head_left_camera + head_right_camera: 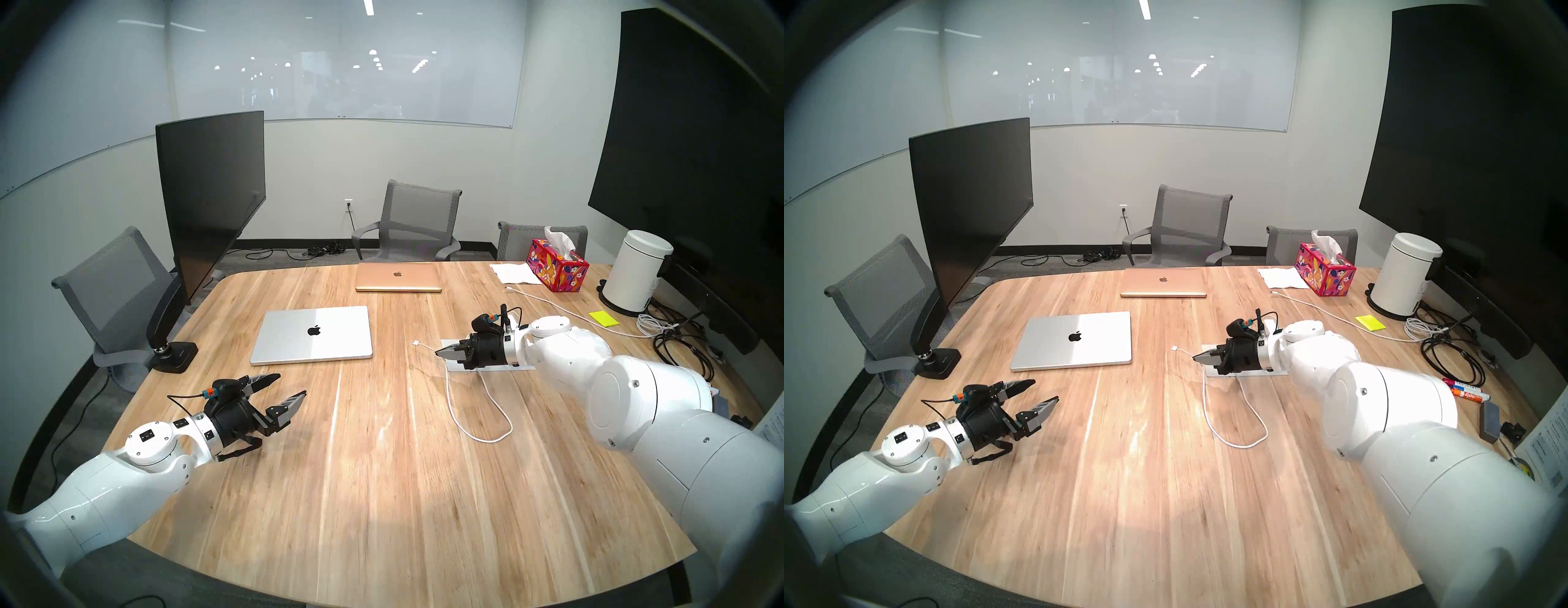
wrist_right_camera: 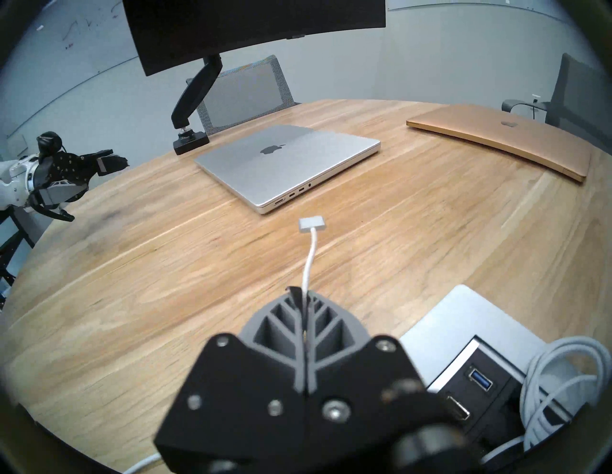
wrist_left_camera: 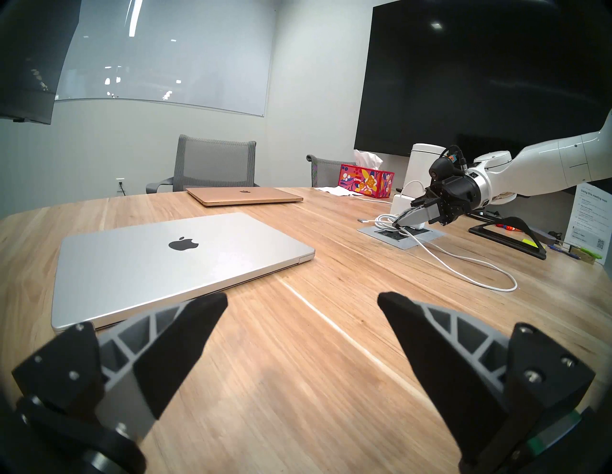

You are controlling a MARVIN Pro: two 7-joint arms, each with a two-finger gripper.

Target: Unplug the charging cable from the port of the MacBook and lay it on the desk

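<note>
Right gripper (image 2: 303, 298): its two fingers are pinched tight on the charging cable (image 2: 309, 261), a little way behind the plug. It holds the cord and not the plug, likely because the plug is so small and flat.

Plug (image 2: 311, 224): it is out of the laptop. It sticks out past the fingertips, near the MacBook's side edge but not touching it. I cannot tell if it rests on the wood or hangs just above it.

MacBook (image 1: 313, 335): it lies shut and flat near the middle of the desk (image 1: 382, 488), a bit toward the left edge.

Port (image 2: 280, 201): the little slot on the side edge facing the right gripper is empty now.

Rest of the cable: it runs back under the right gripper, makes a loose loop on the wood toward the near edge, and ends in a coil at the grey power panel (image 3: 402, 240) set in the tabletop on the right side.

Left gripper (image 1: 278, 388): its fingers are spread wide and hold nothing. It hangs over the wood by the MacBook's near left corner, likely to stay out of the way.

What is left: I think the pulling out is done. The right gripper only needs to let go so the cord lies on the desk.

Watch out: a stiff cord may spring sideways when it is let go.
</note>
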